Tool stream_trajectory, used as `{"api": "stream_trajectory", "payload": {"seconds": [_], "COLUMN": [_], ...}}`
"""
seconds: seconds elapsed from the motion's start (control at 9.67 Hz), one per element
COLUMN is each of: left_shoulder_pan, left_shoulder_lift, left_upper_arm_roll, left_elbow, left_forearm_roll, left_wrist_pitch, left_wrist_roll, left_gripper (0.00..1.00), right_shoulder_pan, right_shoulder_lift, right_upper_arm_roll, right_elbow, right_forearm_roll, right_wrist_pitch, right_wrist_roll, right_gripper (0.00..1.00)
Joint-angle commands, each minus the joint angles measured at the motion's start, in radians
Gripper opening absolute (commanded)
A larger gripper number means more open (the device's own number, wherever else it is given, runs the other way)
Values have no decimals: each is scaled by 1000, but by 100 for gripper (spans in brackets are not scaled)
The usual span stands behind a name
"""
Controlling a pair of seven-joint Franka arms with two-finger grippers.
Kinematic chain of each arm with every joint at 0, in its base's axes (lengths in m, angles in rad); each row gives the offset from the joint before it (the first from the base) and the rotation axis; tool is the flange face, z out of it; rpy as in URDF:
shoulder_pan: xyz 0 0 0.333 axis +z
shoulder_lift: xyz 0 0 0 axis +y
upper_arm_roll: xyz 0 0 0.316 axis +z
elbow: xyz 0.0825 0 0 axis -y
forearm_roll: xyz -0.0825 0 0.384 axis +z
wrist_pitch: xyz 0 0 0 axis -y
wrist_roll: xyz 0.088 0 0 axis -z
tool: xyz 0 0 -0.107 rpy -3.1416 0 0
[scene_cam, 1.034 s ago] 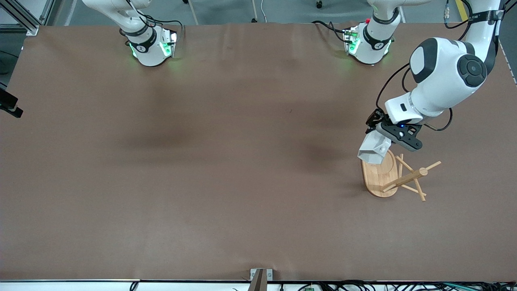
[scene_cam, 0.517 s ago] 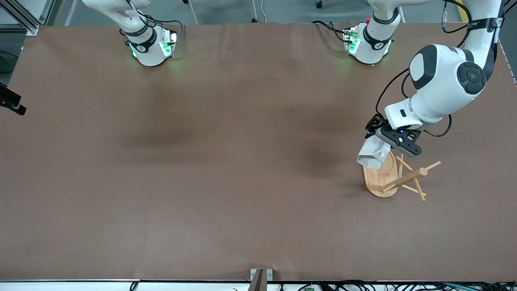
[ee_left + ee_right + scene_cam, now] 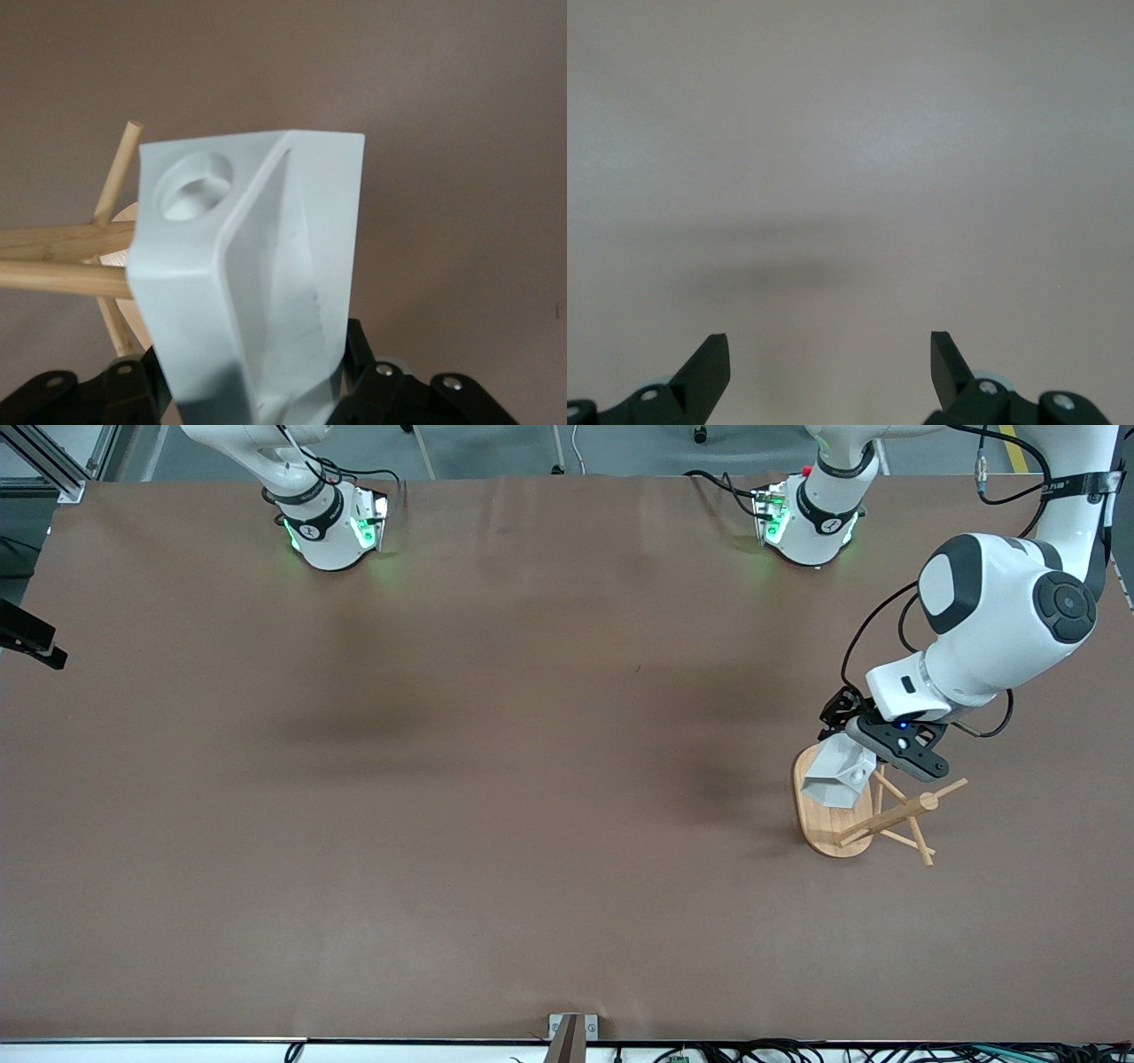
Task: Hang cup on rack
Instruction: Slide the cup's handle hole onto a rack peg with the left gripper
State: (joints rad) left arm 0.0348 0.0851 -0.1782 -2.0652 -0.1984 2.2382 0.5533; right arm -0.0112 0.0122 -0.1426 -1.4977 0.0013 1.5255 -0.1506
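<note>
over the rack (image 3: 833, 824), the cup (image 3: 837, 775) sits clamped in the left gripper (image 3: 873, 748).

rack (image 3: 837, 819) pegs crowd cup (image 3: 837, 778) (table open)

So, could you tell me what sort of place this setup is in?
Most likely a robotics lab: two arm bases bolted to a brown-covered table, cables along its edge, and the left gripper holding a white cup over a wooden rack.
</note>
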Motion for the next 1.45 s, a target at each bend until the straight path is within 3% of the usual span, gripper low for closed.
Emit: {"api": "stream_trajectory", "payload": {"seconds": [0.0,0.72,0.93,1.03,1.14,1.24,1.34], "left_shoulder_pan": [-4,13,16,16,16,16,16], "left_shoulder_lift": [53,96,107,113,113,107,102], "left_upper_arm_roll": [19,43,68,68,69,69,69], "left_elbow": [20,51,63,63,63,63,71], "left_forearm_roll": [-12,-10,-12,-13,-18,-18,-16], "left_wrist_pitch": [9,12,11,11,11,11,9], "left_wrist_roll": [51,112,108,99,86,54,19], "left_gripper": [0,1,8,23,82,100,100], "right_shoulder_pan": [-38,-42,-41,-41,-41,-39,-39], "right_shoulder_lift": [-38,-57,-57,-57,-54,-54,-54], "right_upper_arm_roll": [23,21,20,21,21,21,21], "right_elbow": [-45,-76,-75,-76,-73,-73,-73], "right_forearm_roll": [37,-26,-26,-26,-24,-24,-24], "right_wrist_pitch": [1,53,48,50,53,53,51], "right_wrist_roll": [-35,-37,-35,-35,-35,-33,-32], "right_gripper": [100,100,100,100,100,100,100]}}
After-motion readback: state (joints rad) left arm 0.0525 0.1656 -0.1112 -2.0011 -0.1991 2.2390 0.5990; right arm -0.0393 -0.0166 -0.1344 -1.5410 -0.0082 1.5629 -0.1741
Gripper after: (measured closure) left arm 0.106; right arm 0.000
